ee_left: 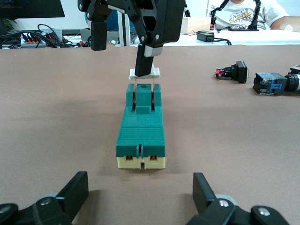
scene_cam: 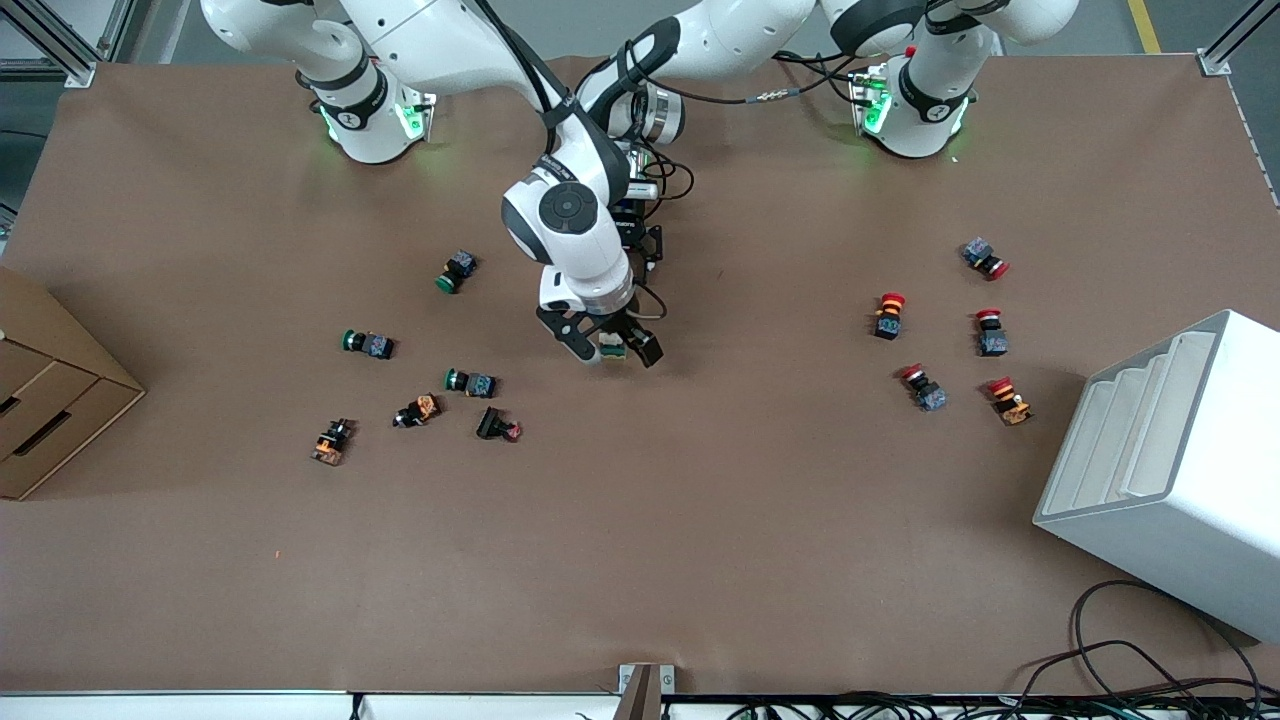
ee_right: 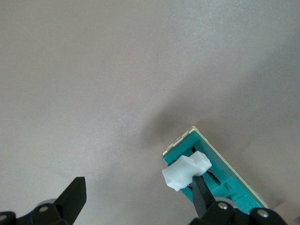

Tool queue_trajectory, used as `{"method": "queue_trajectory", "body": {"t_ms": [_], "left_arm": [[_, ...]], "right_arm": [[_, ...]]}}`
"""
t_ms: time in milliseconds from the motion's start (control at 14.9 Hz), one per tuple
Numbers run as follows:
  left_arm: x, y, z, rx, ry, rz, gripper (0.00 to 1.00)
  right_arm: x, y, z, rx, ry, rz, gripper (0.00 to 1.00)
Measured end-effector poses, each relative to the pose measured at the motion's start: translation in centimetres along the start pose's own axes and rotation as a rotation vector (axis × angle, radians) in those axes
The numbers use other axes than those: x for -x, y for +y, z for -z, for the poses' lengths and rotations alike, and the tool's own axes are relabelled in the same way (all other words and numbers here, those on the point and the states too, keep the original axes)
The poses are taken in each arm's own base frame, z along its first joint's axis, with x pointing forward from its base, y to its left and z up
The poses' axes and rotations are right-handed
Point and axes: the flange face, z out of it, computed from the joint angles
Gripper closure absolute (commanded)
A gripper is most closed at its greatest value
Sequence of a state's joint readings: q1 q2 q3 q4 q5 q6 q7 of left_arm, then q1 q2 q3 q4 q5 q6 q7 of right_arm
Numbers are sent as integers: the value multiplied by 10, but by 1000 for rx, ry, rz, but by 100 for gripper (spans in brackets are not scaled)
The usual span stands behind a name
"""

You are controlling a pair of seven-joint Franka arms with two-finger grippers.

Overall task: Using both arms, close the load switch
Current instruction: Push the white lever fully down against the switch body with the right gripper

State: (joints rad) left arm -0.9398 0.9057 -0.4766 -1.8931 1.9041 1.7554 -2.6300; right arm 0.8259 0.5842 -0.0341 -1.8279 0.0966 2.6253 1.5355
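The load switch, a dark green block with a cream base, lies mid-table. In the left wrist view the load switch has its white lever raised. My right gripper is over the switch and open; in the right wrist view one fingertip rests against the white lever and the other stands well apart. My left gripper is open and low at the table, just short of the switch's cream end, holding nothing. In the front view it is mostly hidden by the right arm's wrist.
Several green and orange push-buttons lie toward the right arm's end, by a cardboard box. Several red push-buttons lie toward the left arm's end, by a white rack. Two buttons show in the left wrist view.
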Motion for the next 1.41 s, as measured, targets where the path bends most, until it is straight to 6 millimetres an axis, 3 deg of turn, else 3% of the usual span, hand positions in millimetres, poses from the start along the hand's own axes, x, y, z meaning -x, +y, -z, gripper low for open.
{"method": "queue_trajectory", "body": {"t_ms": [469,1407], "left_arm": [[0,0,0,0,1,-1,1],[1,0,0,-1,3,0,2]], "right_arm": [[-12,-7,4,-14,4,0,0],[-20,-13,-11,-11,11,10,0]]}}
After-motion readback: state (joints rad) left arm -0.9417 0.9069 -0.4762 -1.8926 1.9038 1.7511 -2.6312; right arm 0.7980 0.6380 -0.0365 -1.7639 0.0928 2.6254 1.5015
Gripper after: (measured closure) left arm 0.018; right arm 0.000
